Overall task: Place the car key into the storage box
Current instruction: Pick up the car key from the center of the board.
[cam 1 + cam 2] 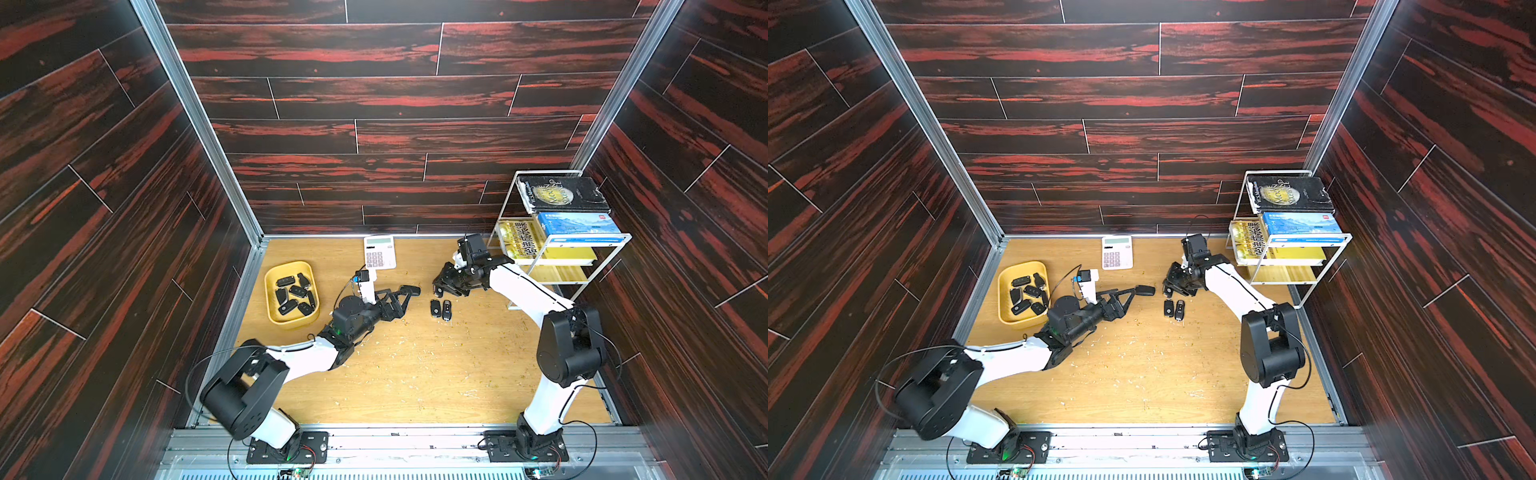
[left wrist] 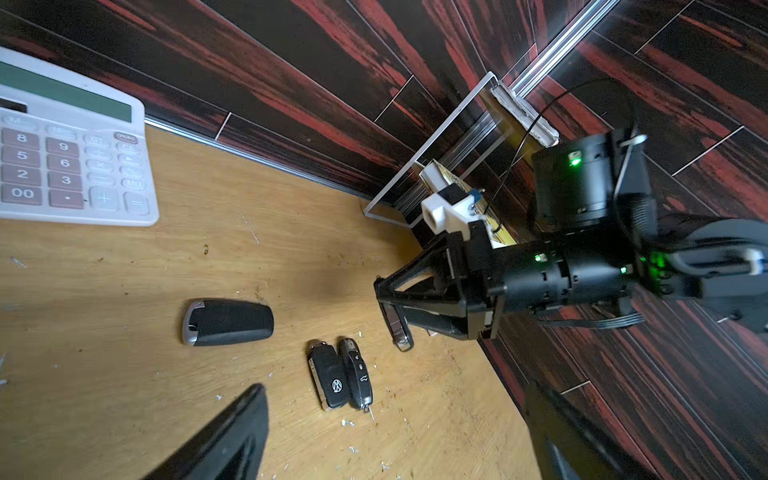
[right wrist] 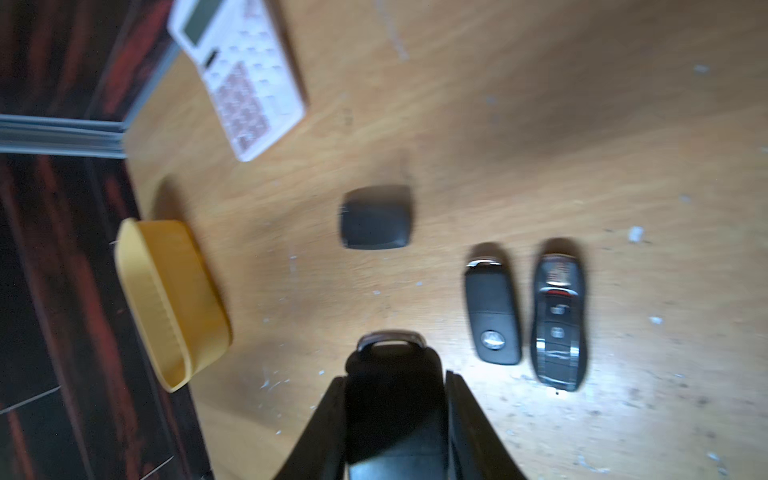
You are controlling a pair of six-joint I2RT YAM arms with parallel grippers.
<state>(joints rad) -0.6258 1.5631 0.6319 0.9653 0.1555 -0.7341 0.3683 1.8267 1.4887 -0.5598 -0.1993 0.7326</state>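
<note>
We find the car key (image 3: 390,361) clamped between the two fingers of the right claw (image 3: 397,384), with its metal-capped end protruding past the fingertips. The jaws stand narrow, closed against the key's sides. The key's end is held clear of the table (image 1: 415,374).

Just beside this claw, toward the robot's base, two further keys lie side by side on the table: one with a round emblem (image 3: 492,316) and one with a red button (image 3: 559,316).

Ahead of the fingertips, near, a loose black key (image 1: 409,289) lies flat on the table. Further ahead we see the left claw (image 1: 399,300), raised above the table, its jaws spread wide with nothing between them.

Beyond it, well apart from the right claw, sits the storage box (image 1: 271,309), a yellow tray containing several black keys (image 1: 293,293).

A white calculator (image 1: 379,251) lies ahead of the right claw, toward the back wall. Behind the claw's wrist stands a white wire rack (image 1: 603,268) loaded with books (image 1: 561,193).
</note>
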